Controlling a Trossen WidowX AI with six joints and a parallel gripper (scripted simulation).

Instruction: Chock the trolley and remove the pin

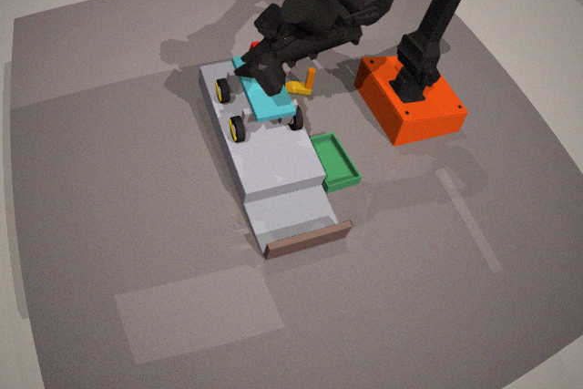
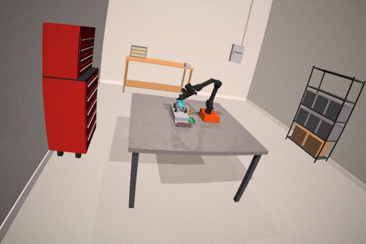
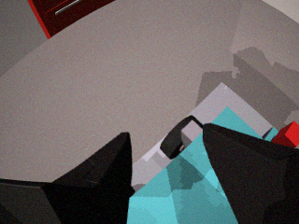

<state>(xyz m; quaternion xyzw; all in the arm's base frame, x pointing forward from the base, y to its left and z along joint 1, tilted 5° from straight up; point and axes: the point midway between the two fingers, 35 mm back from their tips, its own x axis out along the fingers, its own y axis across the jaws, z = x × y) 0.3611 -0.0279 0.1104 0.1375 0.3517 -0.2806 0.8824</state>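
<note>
The trolley [image 1: 272, 109] [image 2: 180, 104] [image 3: 151, 207], with a teal deck and black wheels, stands on the uphill part of the grey ramp [image 1: 282, 166] [image 3: 217, 100]. The stop pin's red head [image 1: 255, 44] [image 3: 290, 134] shows at its uphill end; the shaft is hidden. The yellow chock [image 1: 296, 87] with its orange handle [image 1: 311, 77] is at the trolley's right side, near the uphill wheel, which is hidden; contact cannot be told. My gripper [image 1: 254, 82] [image 3: 167, 136] is partly open and empty, above the deck. The green tray [image 1: 345, 183] [image 2: 193, 122] lies beside the ramp and looks empty.
The orange arm base [image 1: 424, 126] [image 2: 210, 117] stands right of the ramp. A brown stop board [image 1: 308, 240] [image 2: 183, 124] crosses the ramp's low end. My forearm passes over the area right of the trolley.
</note>
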